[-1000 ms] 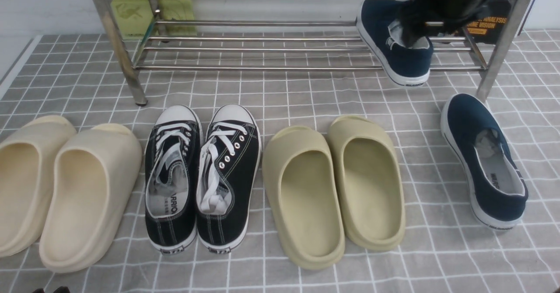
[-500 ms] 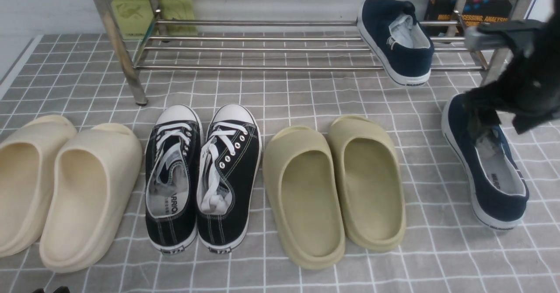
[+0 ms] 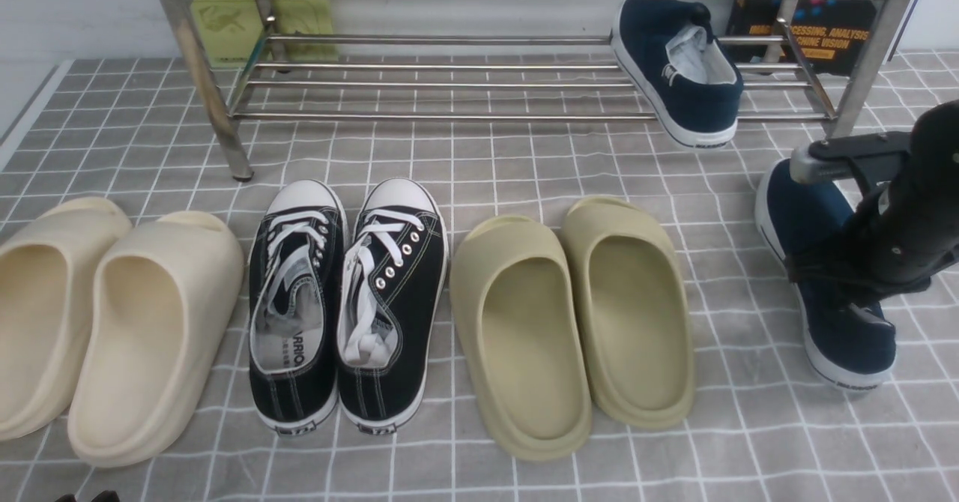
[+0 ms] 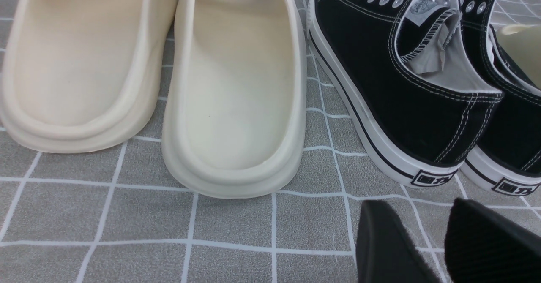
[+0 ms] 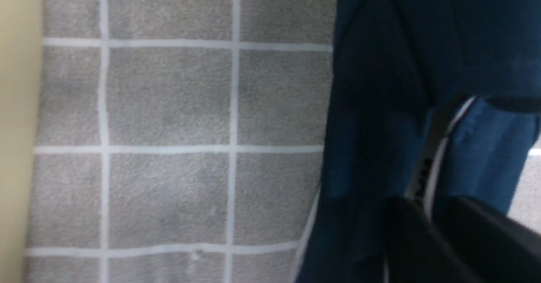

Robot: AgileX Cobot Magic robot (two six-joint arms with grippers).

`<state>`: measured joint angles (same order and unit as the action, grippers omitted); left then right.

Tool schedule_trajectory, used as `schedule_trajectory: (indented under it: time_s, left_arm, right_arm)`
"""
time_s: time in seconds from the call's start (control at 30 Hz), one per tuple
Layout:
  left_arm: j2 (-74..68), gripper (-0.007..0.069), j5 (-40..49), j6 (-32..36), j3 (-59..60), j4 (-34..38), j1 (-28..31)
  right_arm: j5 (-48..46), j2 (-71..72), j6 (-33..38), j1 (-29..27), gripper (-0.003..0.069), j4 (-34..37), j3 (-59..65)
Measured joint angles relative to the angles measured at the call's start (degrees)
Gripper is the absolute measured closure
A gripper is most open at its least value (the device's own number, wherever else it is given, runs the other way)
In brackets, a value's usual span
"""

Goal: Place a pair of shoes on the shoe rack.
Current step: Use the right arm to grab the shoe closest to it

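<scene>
Grey checked cloth covers the desk [image 3: 479, 157]. Nearest, the left jaws hang apart just short of the heels of the smooth cream foam slides [image 3: 112, 322] and black canvas sneakers [image 3: 345, 307]. Olive slides [image 3: 569, 322] lie beside them. At right, the right jaws pinch the collar of one navy canvas shoe [image 3: 839, 345], white-soled, flat on the desk. Beyond, its mate [image 3: 689, 105] rests tilted on the shiny tube rack [image 3: 449, 116]. Half a second ago the right jaws hovered higher, above the shoe.
</scene>
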<state>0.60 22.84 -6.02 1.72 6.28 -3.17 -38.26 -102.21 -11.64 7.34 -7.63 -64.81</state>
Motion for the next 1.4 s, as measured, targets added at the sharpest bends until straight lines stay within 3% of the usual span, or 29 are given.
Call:
schedule_trajectory:
  time_s: [0.1,0.53,0.63,0.67,0.77,0.87,1.0,1.07,1.2,1.33,1.4]
  left_arm:
    - [0.00,0.0386,0.00,0.00,0.00,0.00,0.00]
    - [0.00,0.0386,0.00,-0.05,0.00,0.00,0.00]
    - [0.00,0.0386,0.00,-0.05,0.00,0.00,0.00]
    - [0.00,0.0386,0.00,-0.05,0.00,0.00,0.00]
    - [0.00,0.0386,0.00,-0.05,0.00,0.00,0.00]
    - [0.00,0.0386,0.00,-0.05,0.00,0.00,0.00]
    - [0.00,0.0386,0.00,-0.05,0.00,0.00,0.00]
    - [0.00,0.0386,0.00,-0.05,0.00,0.00,0.00]
    - [0.00,0.0386,0.00,-0.05,0.00,0.00,0.00]
    - [0.00,0.0386,0.00,-0.05,0.00,0.05,0.00]
    - [0.00,0.0386,0.00,-0.05,0.00,0.05,0.00]
  right_arm:
    - [0.31,-0.31,0.00,-0.06,0.0610,-0.19,0.06]
    - [-0.06,8.43,-0.12,0.17,0.0585,0.93,0.53]
    - [-0.06,8.48,-0.12,0.17,0.0445,1.08,0.53]
    - [-0.06,8.48,-0.12,0.17,0.0433,1.08,0.53]
    - [0.56,8.48,-0.35,0.40,0.0221,1.62,0.53]
    - [2.22,8.26,-0.41,1.32,0.0094,3.38,0.53]
    - [4.51,5.17,-0.73,2.88,0.0036,5.91,0.53]
    - [4.92,2.26,-0.92,3.21,0.0059,6.04,0.53]
    - [5.46,-1.76,-1.24,3.32,0.0195,5.89,0.53]
    - [4.68,-1.67,-1.17,3.51,0.0546,5.75,0.47]
    - [2.46,0.13,-0.41,3.65,0.0629,6.07,0.53]
